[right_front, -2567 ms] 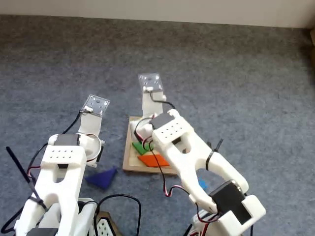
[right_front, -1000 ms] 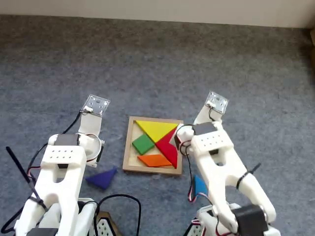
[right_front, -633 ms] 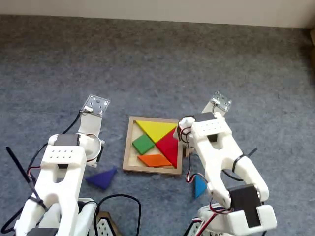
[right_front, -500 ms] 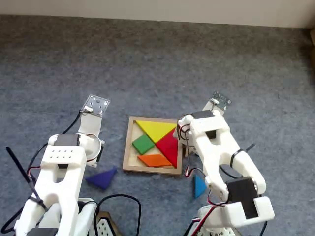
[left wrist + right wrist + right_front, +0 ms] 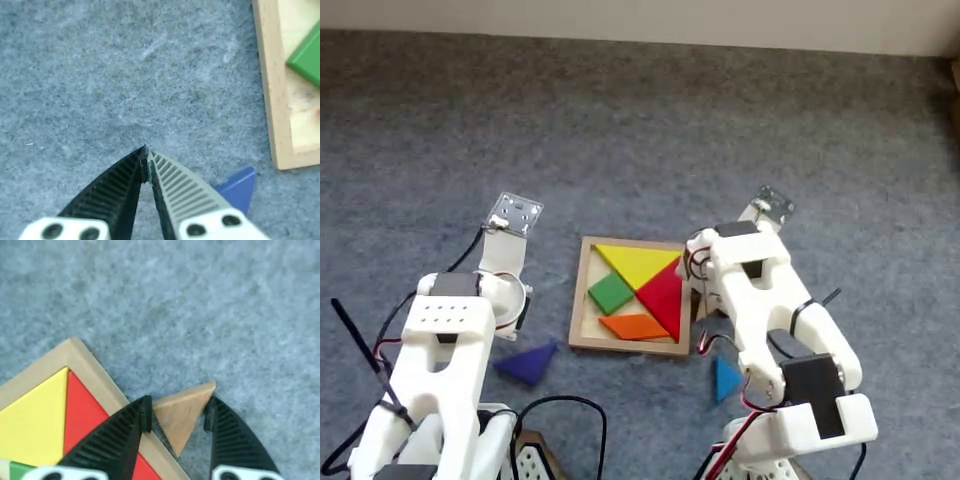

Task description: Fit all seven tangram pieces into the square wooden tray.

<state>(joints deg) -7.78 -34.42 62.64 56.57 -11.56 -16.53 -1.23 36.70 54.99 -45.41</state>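
Grey, short-piled carpet (image 5: 720, 130) covers the table. The left gripper (image 5: 146, 156) rests on it with its ribbed jaws pressed together, holding nothing. A flat dark blue triangle (image 5: 237, 187) lies just beside the pale jaw. Further out on that side is the square wooden tray (image 5: 272, 100), which holds a green square (image 5: 305, 60), a yellow triangle (image 5: 638, 264), a red triangle (image 5: 665, 295) and an orange parallelogram (image 5: 635, 326). The right gripper (image 5: 176, 415) has its jaws spread, with a plain wooden triangle (image 5: 184, 407) between them, just beside the tray's rim. A light blue triangle (image 5: 725, 378) lies behind these jaws, near the arm's base.
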